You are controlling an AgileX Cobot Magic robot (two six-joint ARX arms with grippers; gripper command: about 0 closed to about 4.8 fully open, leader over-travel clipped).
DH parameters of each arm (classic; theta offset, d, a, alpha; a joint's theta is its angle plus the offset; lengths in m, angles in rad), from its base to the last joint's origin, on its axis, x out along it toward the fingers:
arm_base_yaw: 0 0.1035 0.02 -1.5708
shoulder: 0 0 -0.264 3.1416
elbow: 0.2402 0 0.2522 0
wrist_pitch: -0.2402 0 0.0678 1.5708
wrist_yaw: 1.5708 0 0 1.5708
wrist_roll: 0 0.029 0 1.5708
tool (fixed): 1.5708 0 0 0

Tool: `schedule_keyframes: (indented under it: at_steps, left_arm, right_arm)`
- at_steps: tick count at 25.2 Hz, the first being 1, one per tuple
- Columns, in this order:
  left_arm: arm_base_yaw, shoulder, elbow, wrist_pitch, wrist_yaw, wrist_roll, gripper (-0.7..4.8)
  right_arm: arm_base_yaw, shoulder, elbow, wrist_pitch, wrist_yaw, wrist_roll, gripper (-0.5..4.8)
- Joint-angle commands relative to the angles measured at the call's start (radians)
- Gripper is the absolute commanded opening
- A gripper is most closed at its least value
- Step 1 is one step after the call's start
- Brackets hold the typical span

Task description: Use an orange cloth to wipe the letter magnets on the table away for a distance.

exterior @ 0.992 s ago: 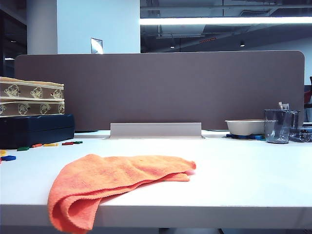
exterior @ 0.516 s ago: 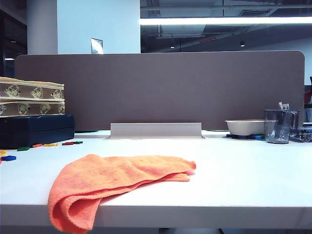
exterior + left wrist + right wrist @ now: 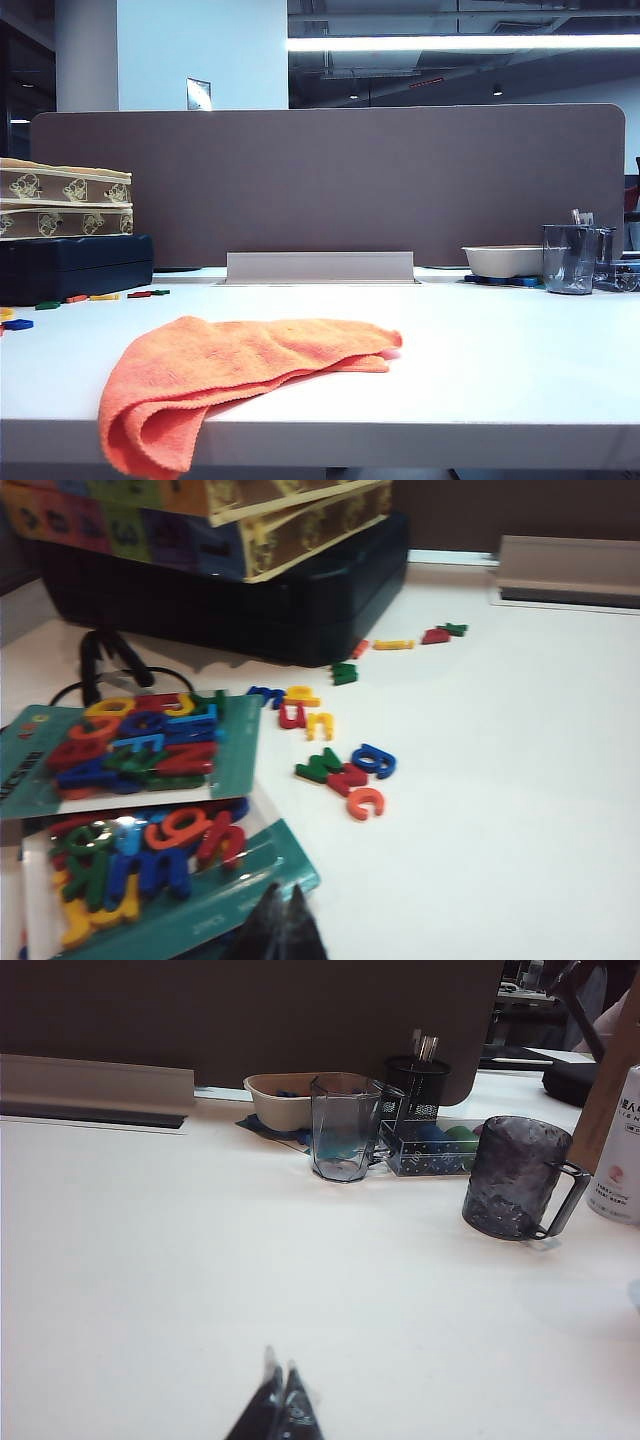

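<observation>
Letter magnets (image 3: pixel 340 750) ahead of left tool (image 3: pixel 280 920)

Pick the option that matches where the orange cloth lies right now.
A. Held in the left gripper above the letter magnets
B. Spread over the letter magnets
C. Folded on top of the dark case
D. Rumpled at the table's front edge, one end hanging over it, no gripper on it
D. In the exterior view the orange cloth lies rumpled on the table with one end drooping over the front edge, and no gripper touches it; the letter magnets lie uncovered.
</observation>
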Motion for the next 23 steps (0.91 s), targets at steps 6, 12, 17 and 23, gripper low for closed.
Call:
schedule_keyframes:
  at_steps: [6,12,17,23]
  left_arm:
    - [0.049,0.000,0.002,-0.007,-0.001,-0.003,-0.03]
    - [0.064,0.000,0.002,-0.007,0.002,-0.003,-0.03]
    - [0.100,0.000,0.002,-0.008,0.002,-0.003,-0.03]
    - [0.114,0.001,0.002,-0.010,0.076,-0.003,-0.03]
  right_arm:
    - [0.000,-0.004,-0.008,0.016,0.001,0.001,-0.05]
    - [0.000,-0.004,-0.008,0.016,0.001,0.001,-0.05]
    - [0.000,-0.004,-0.008,0.016,0.001,0.001,-0.05]
    - [0.000,-0.004,-0.008,0.016,0.001,0.001,-0.05]
